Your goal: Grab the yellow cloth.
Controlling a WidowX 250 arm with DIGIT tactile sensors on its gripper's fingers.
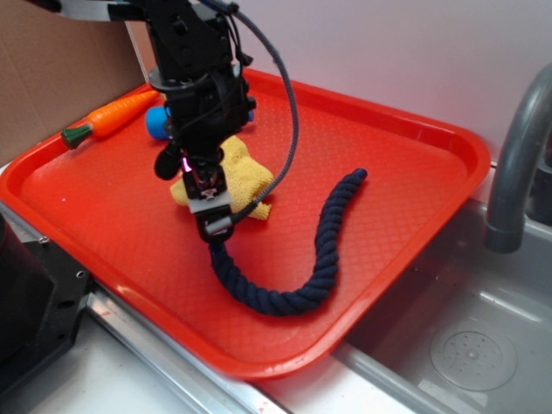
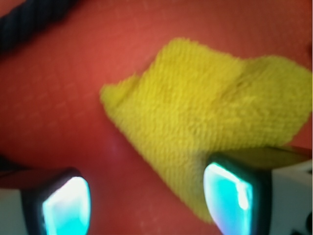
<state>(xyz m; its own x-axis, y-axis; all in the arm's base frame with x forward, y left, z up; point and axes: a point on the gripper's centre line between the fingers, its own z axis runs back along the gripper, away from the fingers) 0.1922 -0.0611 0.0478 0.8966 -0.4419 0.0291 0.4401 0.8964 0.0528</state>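
The yellow cloth (image 1: 235, 177) (image 2: 205, 112) lies crumpled on the red tray (image 1: 388, 172), near its middle. My gripper (image 1: 205, 203) (image 2: 146, 200) hangs low over the cloth's near edge and is open. In the wrist view the right finger (image 2: 230, 196) sits over the cloth's lower corner, while the left finger (image 2: 66, 205) is over bare tray. Between the fingers I see mostly red tray and a strip of the cloth's edge. Nothing is held.
A dark blue twisted rope (image 1: 323, 241) curves across the tray to the right of the gripper and under it. A toy carrot (image 1: 108, 118) and a blue object (image 1: 157, 122) lie at the tray's far left. A sink (image 1: 474, 345) and grey faucet (image 1: 517, 147) stand to the right.
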